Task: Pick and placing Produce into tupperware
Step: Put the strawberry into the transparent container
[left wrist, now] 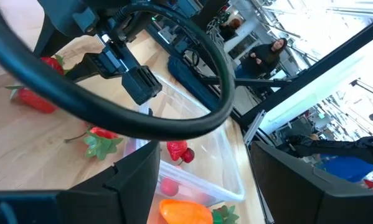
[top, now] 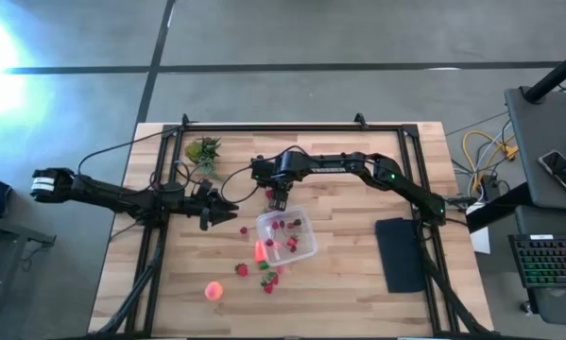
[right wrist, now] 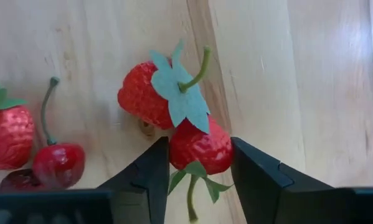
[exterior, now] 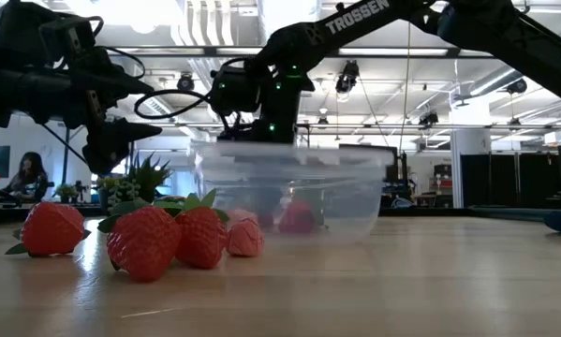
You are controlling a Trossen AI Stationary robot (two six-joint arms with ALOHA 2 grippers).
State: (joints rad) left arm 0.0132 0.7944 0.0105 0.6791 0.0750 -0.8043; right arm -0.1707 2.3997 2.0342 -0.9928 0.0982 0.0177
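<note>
Two strawberries [right wrist: 174,109] lie touching on the wooden table [top: 358,274], each red with a green leafy top, just beside the clear tupperware [top: 287,236], which holds a few more berries. The right gripper [right wrist: 198,163] reaches down over them from the far side, its fingers pinching the nearer strawberry. A round orange-pink fruit [top: 213,291] sits apart near the front edge. The left gripper [top: 221,210] hovers beside the tupperware, jaws partly spread and empty.
</note>
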